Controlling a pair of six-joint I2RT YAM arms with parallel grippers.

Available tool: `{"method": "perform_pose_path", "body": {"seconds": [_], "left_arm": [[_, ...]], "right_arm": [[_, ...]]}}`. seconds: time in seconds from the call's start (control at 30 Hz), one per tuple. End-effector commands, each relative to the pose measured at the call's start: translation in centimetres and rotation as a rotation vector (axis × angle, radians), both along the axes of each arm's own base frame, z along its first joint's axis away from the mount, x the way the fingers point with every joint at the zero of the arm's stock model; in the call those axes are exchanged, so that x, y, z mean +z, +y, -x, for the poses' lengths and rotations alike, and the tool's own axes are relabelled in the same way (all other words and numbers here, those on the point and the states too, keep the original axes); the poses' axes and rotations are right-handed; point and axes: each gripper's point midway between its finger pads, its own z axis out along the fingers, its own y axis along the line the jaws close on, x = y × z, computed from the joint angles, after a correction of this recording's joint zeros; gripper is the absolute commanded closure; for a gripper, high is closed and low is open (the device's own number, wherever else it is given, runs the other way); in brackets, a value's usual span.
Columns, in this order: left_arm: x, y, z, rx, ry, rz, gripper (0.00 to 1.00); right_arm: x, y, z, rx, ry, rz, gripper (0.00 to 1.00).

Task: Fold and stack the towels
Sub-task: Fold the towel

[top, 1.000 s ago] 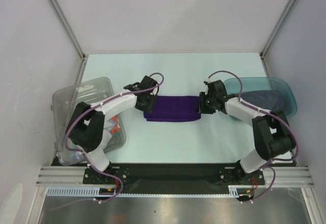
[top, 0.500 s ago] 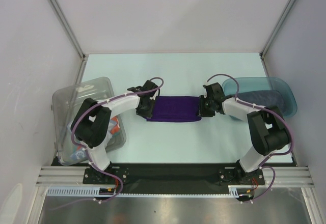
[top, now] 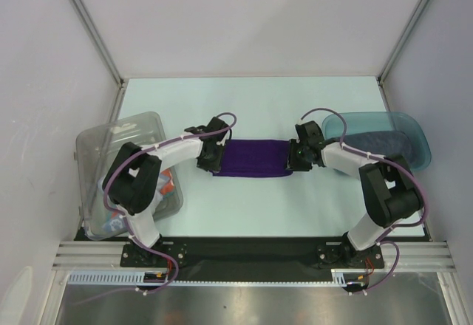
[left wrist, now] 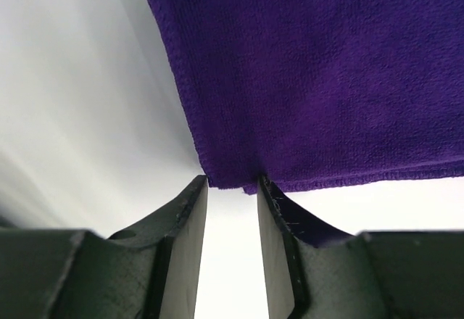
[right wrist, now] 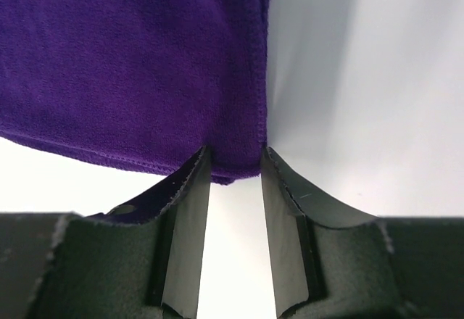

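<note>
A purple towel (top: 250,157) lies folded into a flat band on the table between my two grippers. My left gripper (top: 216,161) is at its left end, and in the left wrist view the gripper (left wrist: 232,185) is part open at a corner of the purple towel (left wrist: 326,80). My right gripper (top: 290,161) is at the right end, and in the right wrist view the gripper (right wrist: 235,163) is likewise part open at a corner of the towel (right wrist: 123,58). A dark navy-grey towel (top: 384,146) lies in the teal tray. Orange and light blue towels (top: 166,185) sit in the clear bin.
The clear plastic bin (top: 96,155) stands at the left edge beside my left arm. The teal translucent tray (top: 414,129) stands at the right edge behind my right arm. White walls enclose the table on three sides.
Both grippers have come down and slightly toward me at the towel's ends. The purple towel now lies flatter and thinner than a second ago.
</note>
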Motion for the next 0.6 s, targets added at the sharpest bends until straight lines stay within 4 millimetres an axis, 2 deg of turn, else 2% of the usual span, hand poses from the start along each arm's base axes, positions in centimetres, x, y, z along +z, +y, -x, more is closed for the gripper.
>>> {"method": "perform_pose_path", "body": {"seconds": [0.0,0.17,0.3,0.43,0.57], "left_arm": [[2.7,0.0,-0.7,0.047,-0.051,0.026,0.6],[3.8,-0.3,-1.2,0.084,-0.074,0.057,0.55],[2.9,-0.3,-0.7,0.114,-0.054,0.087,0.55],[2.9,-0.7,-0.6,0.167,-0.053,0.192,0.55],[2.5,-0.5,-0.8,0.192,-0.055,0.211,0.56]], "right_arm": [[0.9,-0.7,0.7,-0.051,0.015,0.023,0.61],[0.9,-0.6,0.8,-0.105,0.029,-0.003,0.6],[0.9,-0.1,1.2,-0.131,0.036,-0.051,0.57],[0.6,-0.4,1.0,-0.15,0.022,-0.052,0.57],[0.2,-0.5,0.8,-0.153,0.018,-0.044,0.62]]}}
